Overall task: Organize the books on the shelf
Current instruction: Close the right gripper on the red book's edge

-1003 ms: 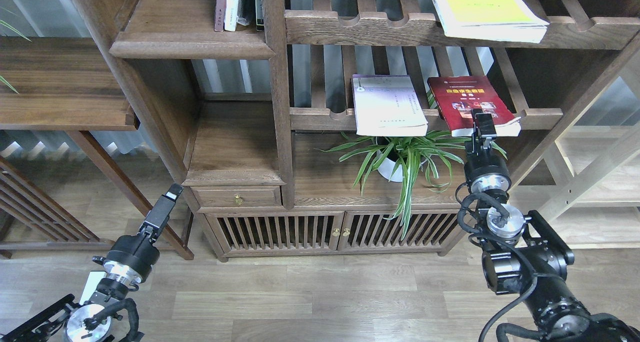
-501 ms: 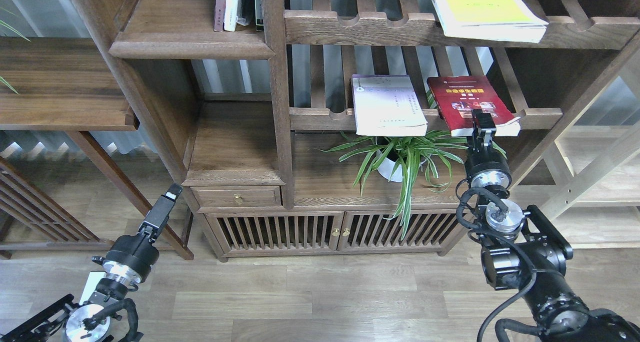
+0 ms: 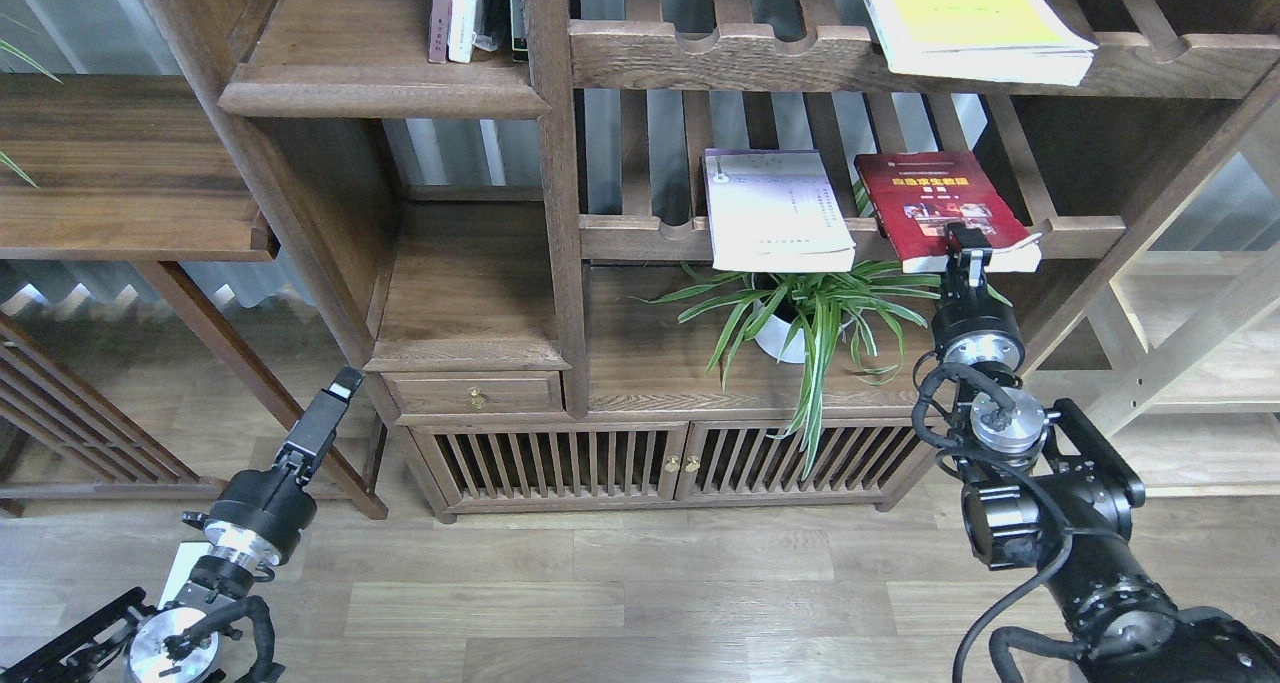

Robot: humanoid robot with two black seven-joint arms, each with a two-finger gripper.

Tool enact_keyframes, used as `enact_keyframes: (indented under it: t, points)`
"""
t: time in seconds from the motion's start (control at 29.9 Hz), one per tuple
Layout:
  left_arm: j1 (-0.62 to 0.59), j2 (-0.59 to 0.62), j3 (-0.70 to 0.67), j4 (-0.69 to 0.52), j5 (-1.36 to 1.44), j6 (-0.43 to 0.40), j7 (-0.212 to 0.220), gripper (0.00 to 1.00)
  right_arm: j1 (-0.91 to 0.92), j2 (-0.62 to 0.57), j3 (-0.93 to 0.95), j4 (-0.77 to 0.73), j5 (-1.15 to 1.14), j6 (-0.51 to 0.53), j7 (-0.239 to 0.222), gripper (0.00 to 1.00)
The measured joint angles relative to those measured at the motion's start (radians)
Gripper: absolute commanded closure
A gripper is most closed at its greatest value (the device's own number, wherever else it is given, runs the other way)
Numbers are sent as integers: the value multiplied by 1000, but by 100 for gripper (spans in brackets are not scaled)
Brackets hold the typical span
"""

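Now your right gripper (image 3: 967, 238) has eased down to the near edge of the dark red book (image 3: 935, 206) on the slatted rack (image 3: 1070, 233), though whether it's pinching I cannot tell

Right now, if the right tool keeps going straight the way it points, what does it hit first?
The right tool points up at the dark red book, at its near edge overhanging the slatted rack. It would probably meet that edge first; depth is unclear, and contact may already exist.
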Motion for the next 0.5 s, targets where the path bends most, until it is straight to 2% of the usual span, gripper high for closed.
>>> enact_keyframes:
  t: [0.5]
  points:
    - [-1,-1,0,0,0,0,-1,1,-4,-10,0,8,3,40,2,80]
